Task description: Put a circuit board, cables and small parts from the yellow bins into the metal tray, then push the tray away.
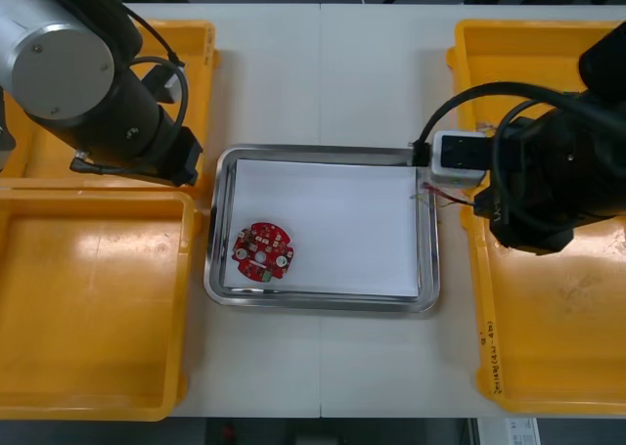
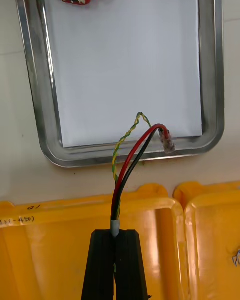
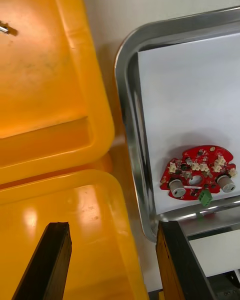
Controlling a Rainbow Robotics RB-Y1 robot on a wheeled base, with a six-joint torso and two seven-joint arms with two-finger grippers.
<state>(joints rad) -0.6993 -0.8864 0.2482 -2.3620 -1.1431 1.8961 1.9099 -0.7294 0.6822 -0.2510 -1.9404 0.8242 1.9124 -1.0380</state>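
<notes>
- Right gripper (image 2: 115, 232): jaws pinching the red and yellow cable (image 2: 116, 200), over the right yellow bin (image 2: 60, 260). The cable's free end overhangs the metal tray's (image 2: 29, 80) right edge.
- Left gripper (image 3: 112, 226): jaws spread, empty, over the left yellow bins (image 3: 50, 105) beside the tray's left edge.
- Circuit board (image 1: 262, 252): flat in the tray's near-left corner.

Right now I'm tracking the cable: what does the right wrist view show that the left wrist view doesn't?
Right wrist only: the right gripper, fingers shut on the cable reaching the metal tray. Left wrist only: the left gripper, fingers open over a yellow bin; a small metal part in another. Both: the tray holding the circuit board.
</notes>
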